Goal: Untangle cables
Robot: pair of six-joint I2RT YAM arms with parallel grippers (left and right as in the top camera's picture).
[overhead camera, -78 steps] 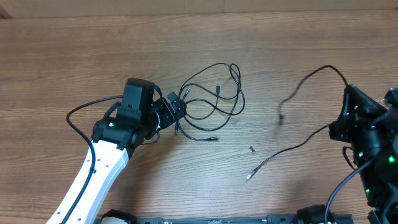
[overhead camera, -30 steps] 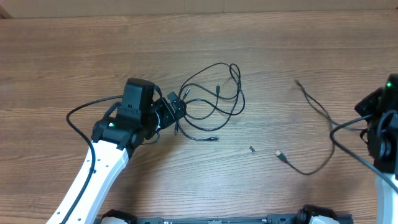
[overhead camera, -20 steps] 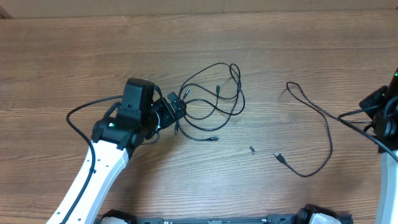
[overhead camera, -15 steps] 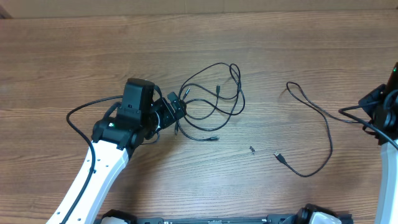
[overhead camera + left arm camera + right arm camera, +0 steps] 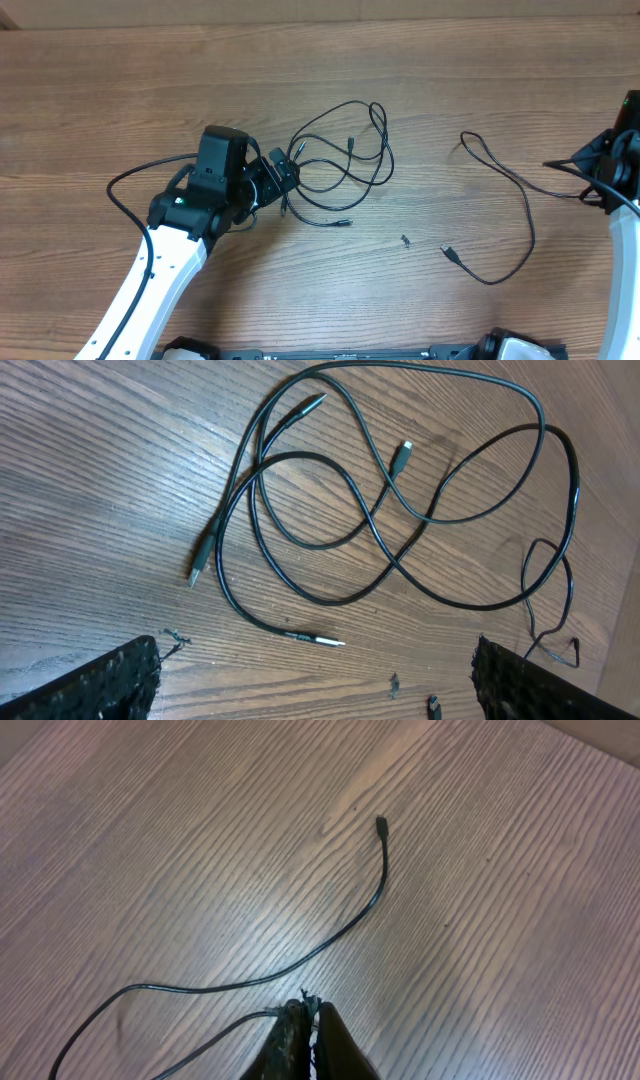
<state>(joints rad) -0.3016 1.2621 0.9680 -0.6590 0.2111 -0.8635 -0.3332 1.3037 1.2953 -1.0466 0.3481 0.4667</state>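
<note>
Left gripper (image 5: pixel 283 180) wide open, empty, at left edge of tangled cables (image 5: pixel 345 160). Right gripper (image 5: pixel 310 1025) pinched shut on lone cable (image 5: pixel 530 215) far right, bare desk (image 5: pixel 430 190) between.

the surface (image 5: pixel 120 90) is made of brown wood with fine grain lines and a soft shine. the cables (image 5: pixel 430 518) are covered in smooth, slightly shiny black plastic.

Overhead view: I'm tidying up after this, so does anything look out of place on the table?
Only a tiny dark fragment lying loose on the table, between the tangled cables and the separated cable; it joins neither. Too small to identify.
</note>
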